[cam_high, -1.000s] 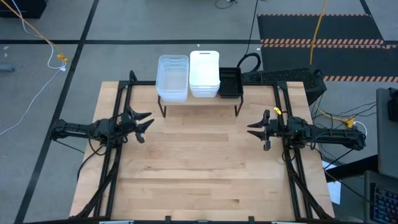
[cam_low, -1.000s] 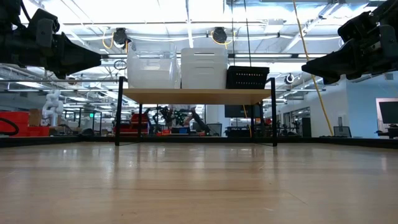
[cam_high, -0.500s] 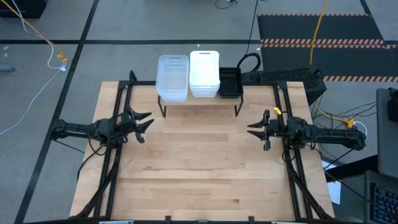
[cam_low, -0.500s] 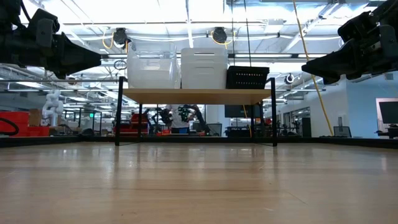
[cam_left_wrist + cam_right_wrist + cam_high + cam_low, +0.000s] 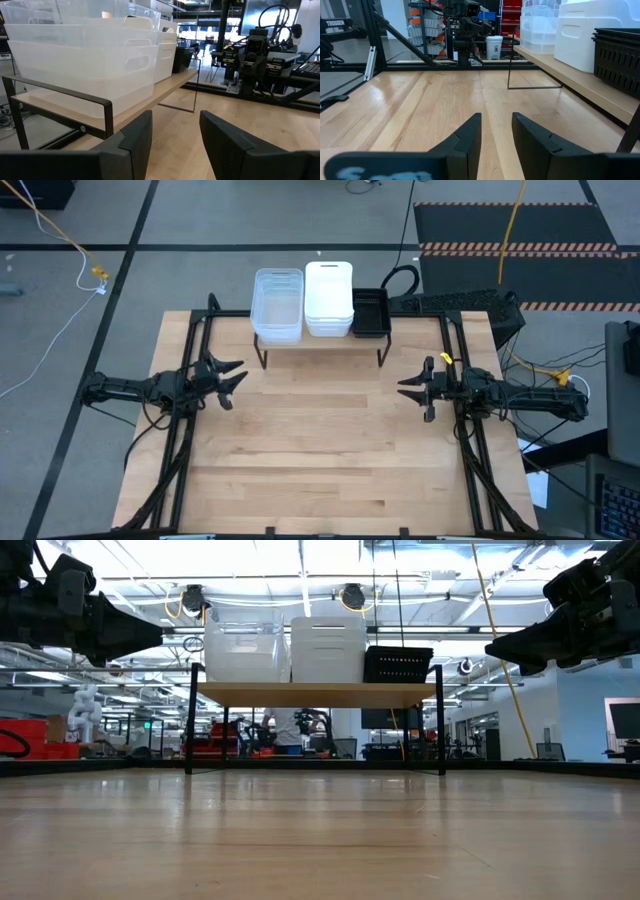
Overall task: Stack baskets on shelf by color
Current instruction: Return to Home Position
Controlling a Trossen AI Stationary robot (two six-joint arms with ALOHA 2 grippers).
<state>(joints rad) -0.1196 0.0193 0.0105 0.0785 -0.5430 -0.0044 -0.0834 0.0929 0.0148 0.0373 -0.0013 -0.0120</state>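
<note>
On the shelf [image 5: 320, 340] at the table's far edge the baskets stand in three stacks: clear ones [image 5: 278, 304] on the left, white ones [image 5: 328, 297] in the middle, black slatted ones [image 5: 370, 311] on the right. In the low view the clear stack [image 5: 246, 650], the white stack [image 5: 328, 648] and the lower black stack [image 5: 398, 664] rest by their bottoms on the plank [image 5: 316, 693]. My left gripper [image 5: 230, 378] hovers open near the table's left edge, pointing level. My right gripper [image 5: 412, 393] hovers open near the right edge, also level. Both hold nothing.
The bare wooden tabletop [image 5: 320, 450] spreads between the two arms and toward the near edge. Black frame rails [image 5: 190, 350] run along both sides. Cables and a dark mat [image 5: 520, 240] lie on the floor beyond the table. A person [image 5: 290, 730] shows far off in the room.
</note>
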